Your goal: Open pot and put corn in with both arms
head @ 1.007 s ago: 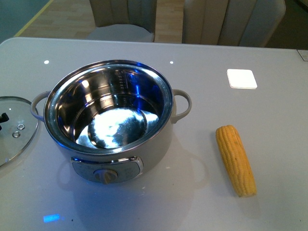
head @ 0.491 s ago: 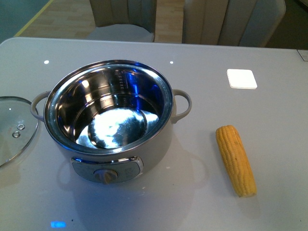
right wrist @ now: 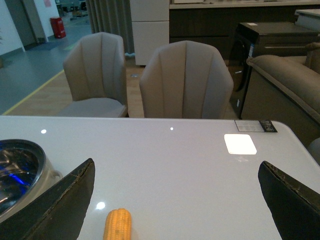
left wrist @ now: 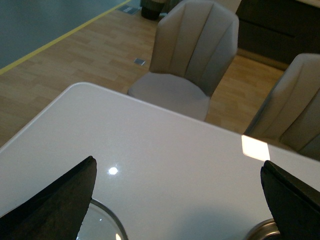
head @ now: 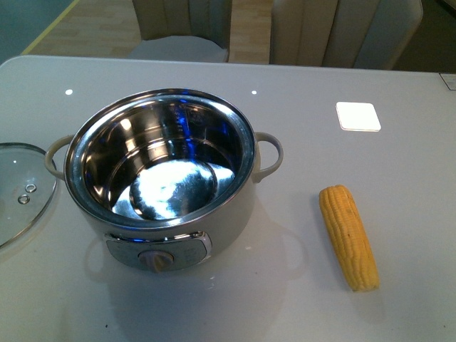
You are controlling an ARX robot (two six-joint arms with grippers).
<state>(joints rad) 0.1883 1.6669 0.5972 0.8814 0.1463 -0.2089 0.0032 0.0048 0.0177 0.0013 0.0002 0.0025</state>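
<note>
On table (head: 413,185), corn (head: 348,236) lies right of open pot (head: 160,178). Corn's prob stiff, bumpy, light: grab round its middle. Left pincer (left wrist: 177,165) & right pincer (right wrist: 176,165) both spread apart, nothing held.

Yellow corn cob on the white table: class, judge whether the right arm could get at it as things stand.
Probably yes: the yellow corn cob lies uncovered, apart from the cream-white pot, with the right gripper open nearby.

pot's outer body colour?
The pot body is cream-white; clearest in front view.
</note>
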